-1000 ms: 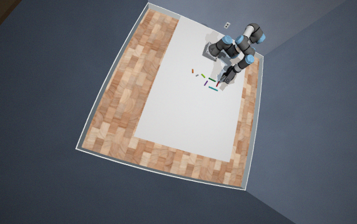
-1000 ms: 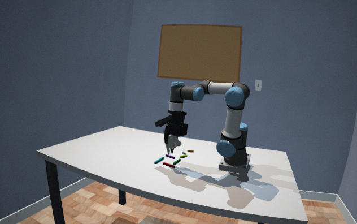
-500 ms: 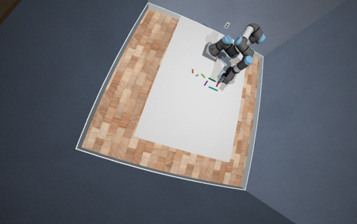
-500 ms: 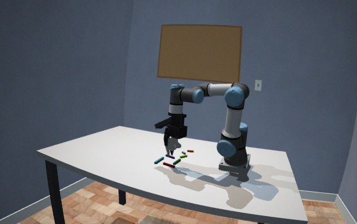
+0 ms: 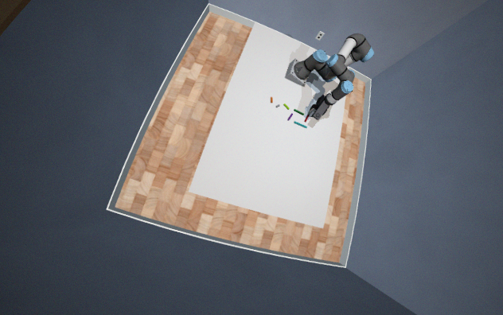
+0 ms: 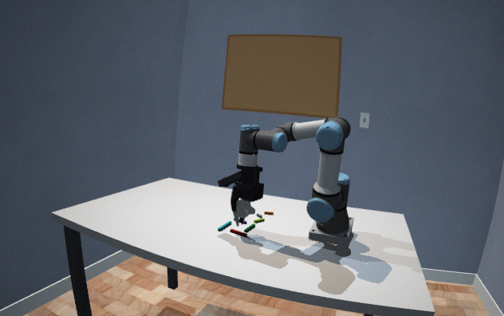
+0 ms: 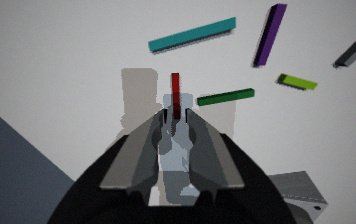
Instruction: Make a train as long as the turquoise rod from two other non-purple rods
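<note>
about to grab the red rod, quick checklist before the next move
1. Claw holds nothing, jaws a narrow gap apart: ok.
2. Red rod lined up between the fingertips: ok.
3. Claw low enough to close on it: cannot tell.
4. Green rod apart from the red rod: ok, but close.
5. Grey rod, the partner that makes ten, lying free: ok.
6. Purple rod out of the way: ok.

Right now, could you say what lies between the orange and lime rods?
The grey rod, apart from both orange rod and lime rod; the top view shows it.
</note>
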Robot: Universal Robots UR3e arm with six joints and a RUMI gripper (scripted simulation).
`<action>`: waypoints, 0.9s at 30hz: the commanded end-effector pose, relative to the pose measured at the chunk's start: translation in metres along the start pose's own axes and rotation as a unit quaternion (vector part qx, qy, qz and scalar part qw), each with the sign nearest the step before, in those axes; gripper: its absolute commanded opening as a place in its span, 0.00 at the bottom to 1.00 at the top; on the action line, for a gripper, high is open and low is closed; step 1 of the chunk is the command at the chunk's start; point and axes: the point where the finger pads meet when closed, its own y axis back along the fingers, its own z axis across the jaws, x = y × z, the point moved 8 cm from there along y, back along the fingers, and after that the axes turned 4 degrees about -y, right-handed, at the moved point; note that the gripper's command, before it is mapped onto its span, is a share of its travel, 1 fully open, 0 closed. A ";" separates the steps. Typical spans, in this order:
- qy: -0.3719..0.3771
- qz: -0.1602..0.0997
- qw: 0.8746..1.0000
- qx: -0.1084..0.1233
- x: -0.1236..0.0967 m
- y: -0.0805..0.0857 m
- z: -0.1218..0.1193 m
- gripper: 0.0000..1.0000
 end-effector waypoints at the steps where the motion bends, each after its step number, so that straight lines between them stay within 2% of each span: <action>1: 0.000 0.002 1.000 0.000 0.001 -0.005 0.000 0.14; 15: 0.000 0.002 1.000 0.000 0.001 -0.017 -0.001 0.14; 27: 0.000 0.002 1.000 0.000 0.001 -0.019 -0.001 0.14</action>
